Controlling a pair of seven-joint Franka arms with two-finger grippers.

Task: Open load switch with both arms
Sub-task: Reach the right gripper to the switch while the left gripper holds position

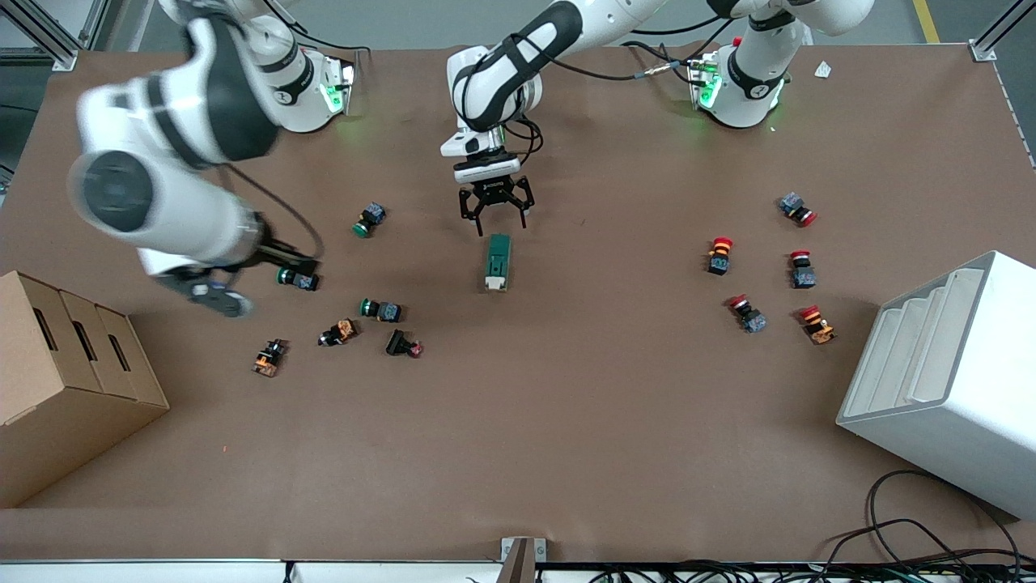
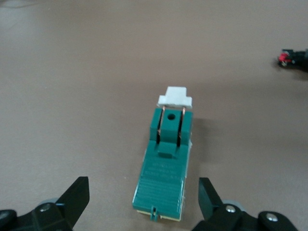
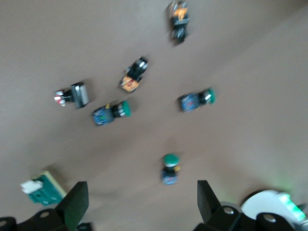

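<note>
The load switch (image 1: 497, 261) is a dark-green block lying flat mid-table, its white toggle end nearer the front camera. My left gripper (image 1: 494, 212) hangs open just over its farther end. In the left wrist view the switch (image 2: 166, 163) lies between the two black fingers (image 2: 77, 195), which do not touch it, and the left gripper (image 2: 143, 192) holds nothing. My right gripper (image 1: 217, 298) is blurred, up over the table toward the right arm's end, near a green push-button (image 1: 298, 278). The right gripper (image 3: 142, 197) is open and empty, with the switch (image 3: 41, 188) off to one side.
Several green, orange and black push-buttons (image 1: 380, 309) are scattered toward the right arm's end, and several red ones (image 1: 745, 312) toward the left arm's end. A cardboard box (image 1: 65, 380) and a white stepped bin (image 1: 947, 380) stand at the table's two ends, nearer the camera.
</note>
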